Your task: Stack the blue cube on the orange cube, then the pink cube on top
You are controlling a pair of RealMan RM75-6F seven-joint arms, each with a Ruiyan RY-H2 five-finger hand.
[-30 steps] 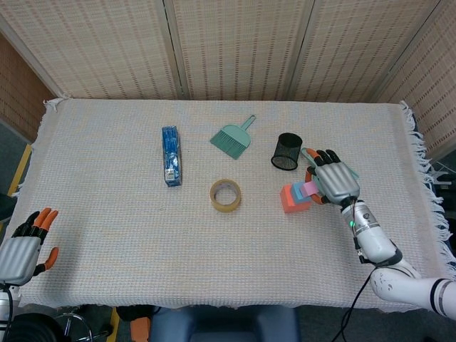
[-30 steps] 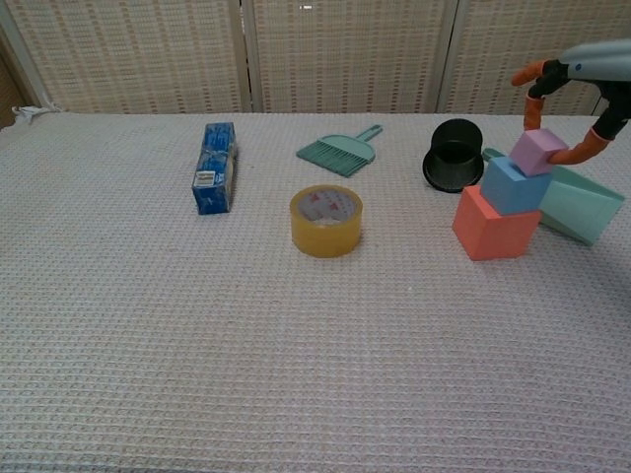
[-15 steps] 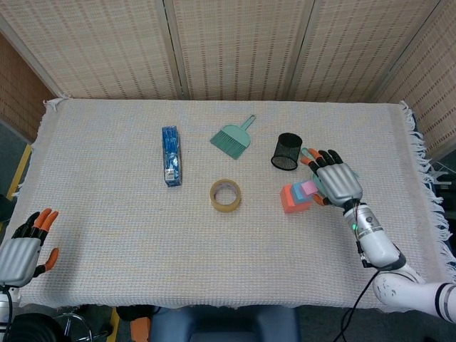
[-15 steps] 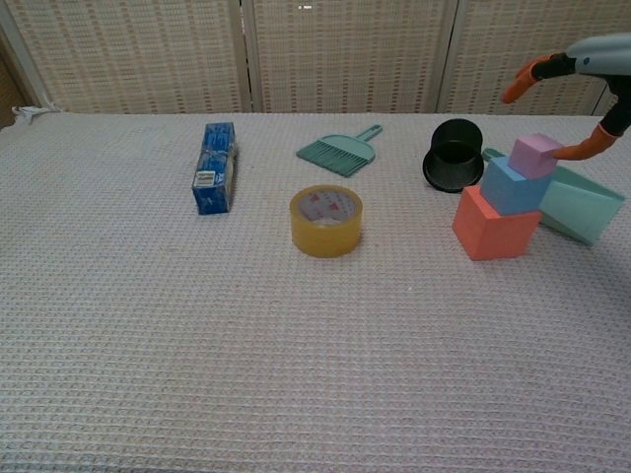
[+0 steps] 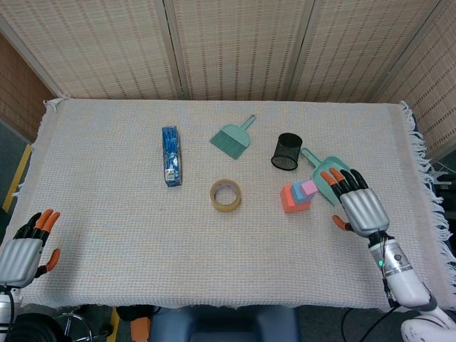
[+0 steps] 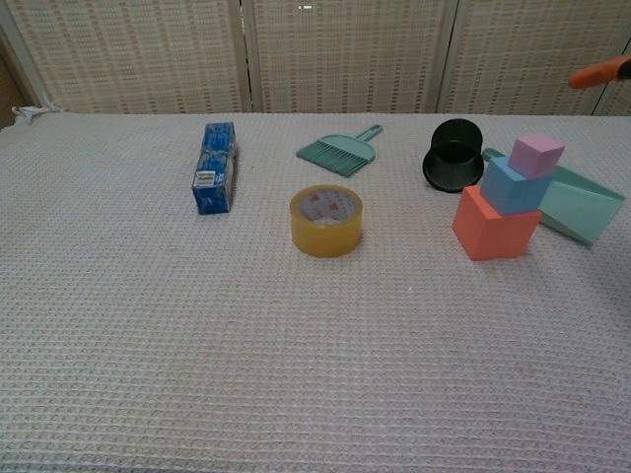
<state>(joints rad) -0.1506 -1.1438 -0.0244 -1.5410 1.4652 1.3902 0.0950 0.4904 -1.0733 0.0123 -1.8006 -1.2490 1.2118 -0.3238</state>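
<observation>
The orange cube [image 5: 291, 201] [image 6: 493, 227] sits on the cloth right of centre. On it rests the blue cube [image 5: 297, 192] [image 6: 512, 185], and the pink cube [image 5: 308, 188] [image 6: 537, 155] stands on top of that, offset toward the right. My right hand [image 5: 355, 201] hovers open to the right of the stack, fingers spread, clear of the cubes; only an orange fingertip [image 6: 598, 74] of it shows in the chest view. My left hand [image 5: 23, 249] stays open at the near left edge of the table, holding nothing.
A black mesh cup [image 5: 286, 151] lies just behind the stack, a teal dustpan [image 6: 582, 202] to its right. A yellow tape roll [image 5: 225, 194], a teal hand brush [image 5: 232, 137] and a blue packet [image 5: 171, 154] lie further left on the cloth-covered table [image 5: 107, 206].
My right hand let go of the pink cube and drew back to the right and toward me, leaving it on the blue cube. The left hand barely moved.
</observation>
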